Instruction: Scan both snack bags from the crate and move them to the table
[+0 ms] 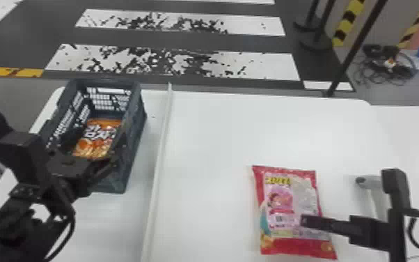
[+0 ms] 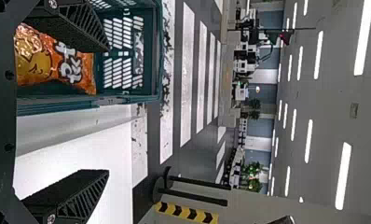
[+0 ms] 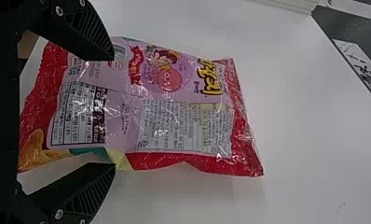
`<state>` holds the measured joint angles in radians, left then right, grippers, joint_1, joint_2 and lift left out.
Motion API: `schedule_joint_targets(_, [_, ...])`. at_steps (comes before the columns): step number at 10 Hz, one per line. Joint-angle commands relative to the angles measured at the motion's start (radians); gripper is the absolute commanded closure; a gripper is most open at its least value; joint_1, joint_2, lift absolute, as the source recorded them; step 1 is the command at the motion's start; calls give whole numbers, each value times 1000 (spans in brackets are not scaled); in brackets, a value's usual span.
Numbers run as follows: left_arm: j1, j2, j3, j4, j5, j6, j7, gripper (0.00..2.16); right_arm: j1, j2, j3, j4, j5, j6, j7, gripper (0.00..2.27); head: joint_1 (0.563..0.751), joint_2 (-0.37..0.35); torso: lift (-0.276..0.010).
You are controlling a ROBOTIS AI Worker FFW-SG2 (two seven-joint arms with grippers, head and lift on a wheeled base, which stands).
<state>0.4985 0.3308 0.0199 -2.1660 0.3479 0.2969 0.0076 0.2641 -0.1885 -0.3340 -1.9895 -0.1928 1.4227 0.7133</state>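
Observation:
My left gripper [image 1: 94, 150] is over the near part of the dark crate [image 1: 134, 139], where an orange snack bag [image 1: 97, 136] lies. In the left wrist view, my left gripper [image 2: 109, 109] is open; one finger is over the orange bag [image 2: 58, 63] in the crate [image 2: 123, 99], the other outside its wall. A red and pink snack bag [image 1: 289, 202] lies flat on the table, barcode side up. Over its near right part is my right gripper [image 1: 323, 224]. The right wrist view shows this right gripper [image 3: 113, 112] open, the bag [image 3: 169, 126] between and beyond its fingers.
A raised pale strip [image 1: 160, 153] runs along the white table [image 1: 212, 139] between crate and red bag. Behind my right gripper, a grey-and-white device [image 1: 372, 183] is on the table's right part. Black stands [image 1: 315, 38] are on the floor beyond.

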Motion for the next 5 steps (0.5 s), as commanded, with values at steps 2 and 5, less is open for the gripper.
schedule_joint_targets(2, [-2,2,0,2,2,0,0,70,-9,-14,4,71,27,-70,32,539,695,-37,-87])
schedule_joint_targets(5, [-8,1,-2,5,2,0,0,70,-6,-15,0,90,30,-135,46,2246,695,-52,-87])
